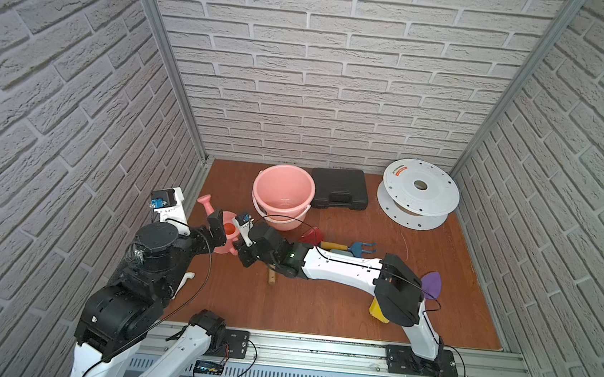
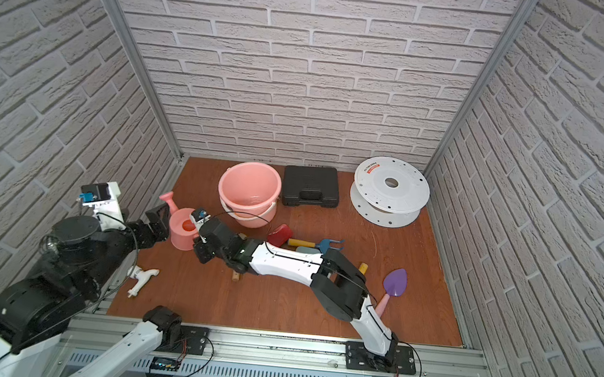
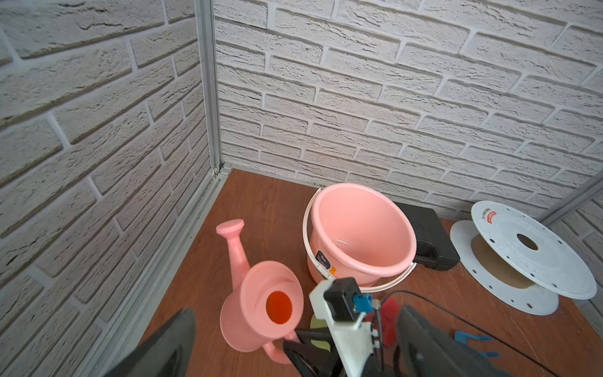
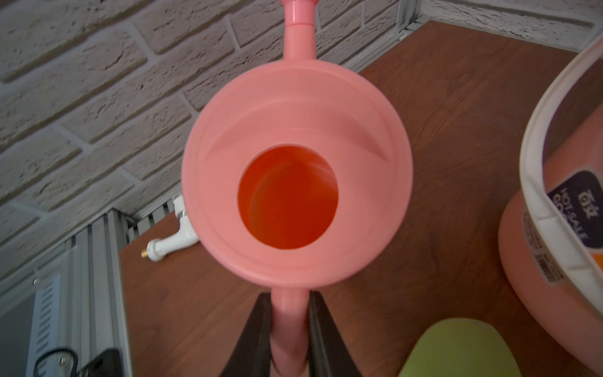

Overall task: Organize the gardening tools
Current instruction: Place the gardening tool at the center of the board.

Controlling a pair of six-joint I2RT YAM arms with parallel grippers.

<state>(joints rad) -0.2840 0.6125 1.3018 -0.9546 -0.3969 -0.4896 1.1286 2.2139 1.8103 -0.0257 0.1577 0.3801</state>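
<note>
The right arm (image 1: 342,269) is reaching across the brown wooden worktop (image 1: 319,310). The right jaws are squeezing tight on the curved handle (image 4: 288,326) of the pink plastic watering can (image 4: 293,182). The handle is thin and sticks out, so it is probably the easiest part to pinch.

The can is sitting upright with its round hole facing up. It is near the left wall and just beside the big round pink plastic bucket (image 1: 284,224). I cannot tell if it is off the worktop yet. The bucket is empty and open on top, so it looks like the place where the tools are going.

The left jaws are standing wide apart on the other side of the can, holding nothing. Maybe they are waiting to help steady it.

The red toy spade (image 2: 279,234), the blue toy rake (image 2: 330,245) and the purple toy spade (image 2: 395,281) are lying loose on the worktop. They are not tidied away yet.
</note>
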